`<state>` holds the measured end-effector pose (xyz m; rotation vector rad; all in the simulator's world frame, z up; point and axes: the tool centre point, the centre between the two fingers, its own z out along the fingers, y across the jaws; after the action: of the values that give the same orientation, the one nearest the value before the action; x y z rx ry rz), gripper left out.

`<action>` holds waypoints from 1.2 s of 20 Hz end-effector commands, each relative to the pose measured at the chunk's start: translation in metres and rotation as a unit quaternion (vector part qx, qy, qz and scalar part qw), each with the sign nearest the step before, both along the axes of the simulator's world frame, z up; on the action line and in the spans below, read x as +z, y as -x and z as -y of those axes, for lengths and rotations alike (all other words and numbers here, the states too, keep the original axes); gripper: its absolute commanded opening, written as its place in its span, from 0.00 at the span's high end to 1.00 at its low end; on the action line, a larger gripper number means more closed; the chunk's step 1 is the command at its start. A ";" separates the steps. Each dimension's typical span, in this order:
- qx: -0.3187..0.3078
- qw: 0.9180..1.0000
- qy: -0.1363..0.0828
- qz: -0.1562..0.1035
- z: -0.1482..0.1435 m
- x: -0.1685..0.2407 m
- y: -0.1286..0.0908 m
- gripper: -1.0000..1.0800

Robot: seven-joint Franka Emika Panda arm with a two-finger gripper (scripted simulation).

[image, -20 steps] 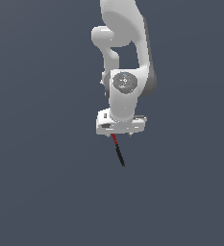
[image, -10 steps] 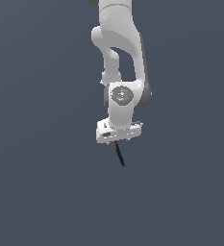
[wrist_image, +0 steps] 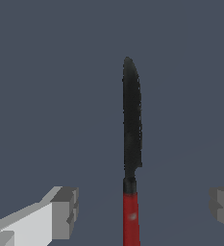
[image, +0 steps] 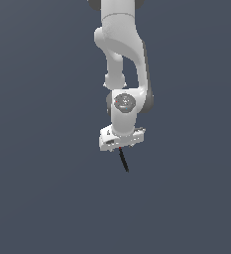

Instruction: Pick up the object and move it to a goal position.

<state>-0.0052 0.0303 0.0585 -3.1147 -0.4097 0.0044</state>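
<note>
Reaching is my guess at the present step: my arm [image: 121,59] hangs above the grey table [image: 42,198], and next I need to finish lowering and grip the rod before the move to the goal, which I cannot see. My fingers [wrist_image: 65,211] look spread wide, and the rod [wrist_image: 131,144] lies on the table under them, red end near the hand, black tip pointing away.

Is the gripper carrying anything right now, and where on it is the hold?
No, there is no hold: the rod lies on the table below the open gripper, red end near the hand, black end pointing away. In the wrist view both fingers stand clear, so no contact shows.
</note>
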 end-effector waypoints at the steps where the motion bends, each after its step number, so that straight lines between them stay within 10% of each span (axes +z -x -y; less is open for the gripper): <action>1: 0.000 1.000 0.000 0.000 0.000 -0.001 0.000 0.04; 17: 0.002 1.000 0.000 0.001 0.000 -0.051 0.000 0.04; 18: 0.002 1.000 0.000 0.001 0.000 -0.051 0.000 1.00; 24: 0.002 1.000 0.000 0.001 0.000 -0.051 0.000 1.00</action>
<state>-0.0050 0.0306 0.0095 -3.1138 -0.4173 -0.0007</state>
